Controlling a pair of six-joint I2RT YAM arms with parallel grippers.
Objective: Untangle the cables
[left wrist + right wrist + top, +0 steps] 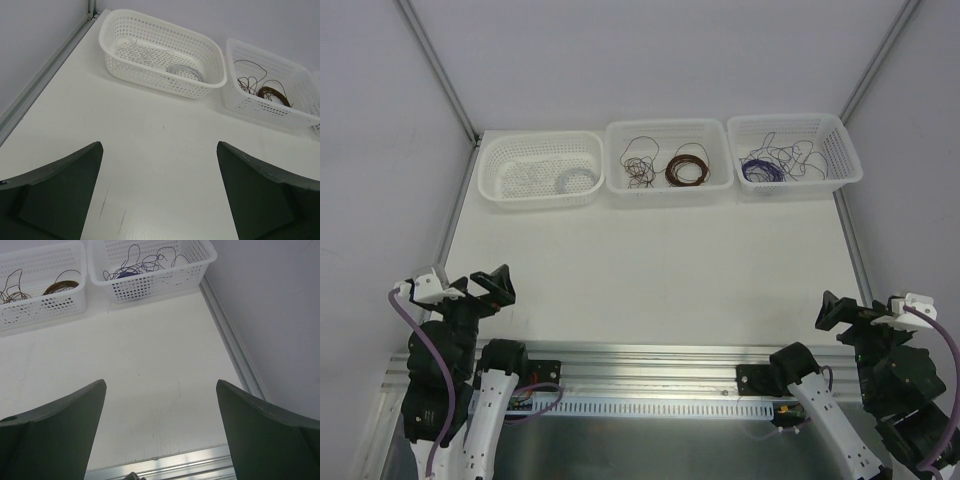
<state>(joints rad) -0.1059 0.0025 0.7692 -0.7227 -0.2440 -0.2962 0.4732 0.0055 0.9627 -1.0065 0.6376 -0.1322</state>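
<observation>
My left fingers and right fingers are both spread wide and hold nothing, high by the bases and well apart from the cables, which lie as scribbly loops inside the three baskets at the far edge of the tabletop. My worry is that the strands are hair-thin: a pinch may close on nothing, catch the brown coil beside them, or drag a light basket along

The purple wires are being picked out clearly, and the dark brown wires, and the pale grey wires, faintly. A brown coil and a white coil are being shown. The baskets are being seen white, dotted with rows of holes; the table, plain white.
</observation>
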